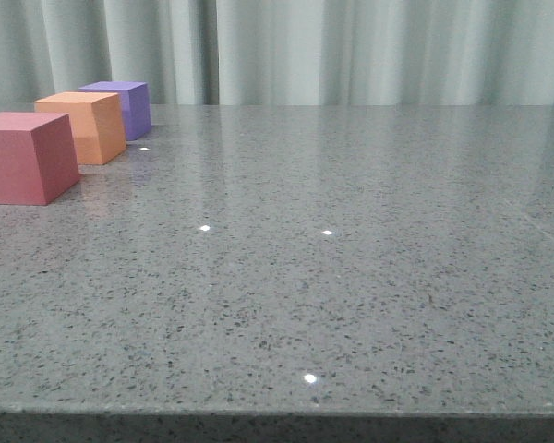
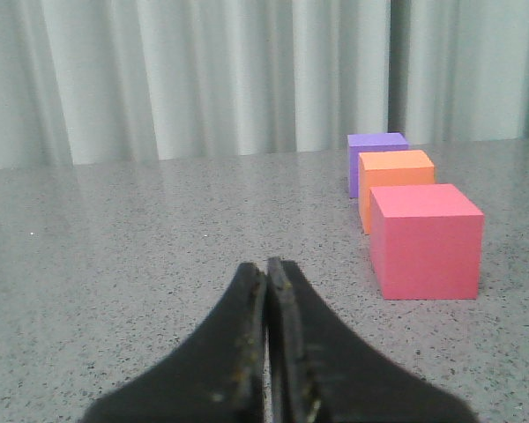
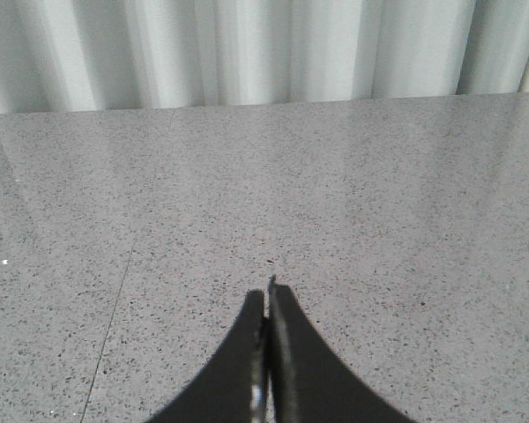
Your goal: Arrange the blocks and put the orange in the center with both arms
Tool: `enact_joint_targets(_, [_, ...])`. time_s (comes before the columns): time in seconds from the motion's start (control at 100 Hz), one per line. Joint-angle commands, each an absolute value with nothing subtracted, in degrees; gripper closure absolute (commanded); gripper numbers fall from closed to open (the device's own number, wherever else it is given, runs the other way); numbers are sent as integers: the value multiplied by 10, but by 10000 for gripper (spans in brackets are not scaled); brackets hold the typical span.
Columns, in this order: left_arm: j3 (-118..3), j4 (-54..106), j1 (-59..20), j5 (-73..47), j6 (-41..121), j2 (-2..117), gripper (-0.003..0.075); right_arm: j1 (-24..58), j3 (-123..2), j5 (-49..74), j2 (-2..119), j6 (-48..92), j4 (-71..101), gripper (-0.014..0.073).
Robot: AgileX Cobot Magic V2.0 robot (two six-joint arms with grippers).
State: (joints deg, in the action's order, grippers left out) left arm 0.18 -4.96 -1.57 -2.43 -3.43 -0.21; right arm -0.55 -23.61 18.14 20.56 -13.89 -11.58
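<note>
Standing in one row: one red cube [image 1: 23, 157], one orange cube [image 1: 83, 125], one purple cube [image 1: 122, 106].

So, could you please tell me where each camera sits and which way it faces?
Front: low over the grey table, facing the curtain; red block, orange block, purple block far left; no arm shows.
Left wrist: behind the shut left gripper, facing the same blocks.
Right wrist: behind the shut right gripper, facing bare table.
All share table and curtain.
</note>
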Motion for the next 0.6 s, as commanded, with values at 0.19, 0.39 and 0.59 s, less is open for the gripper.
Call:
enact_joint_targets(0.19, [26,-44,-15,22,-36,-23,741,-9,-251,123,195,-138,-114,662])
enact_joint_targets(0.39, [26,-44,-15,22,-36,-23,741,-9,-218,106,126,-138,-63,662])
enact_joint_targets(0.59, [26,-44,-15,22,-36,-23,741,-8,-133,89,36,-137,-57,662])
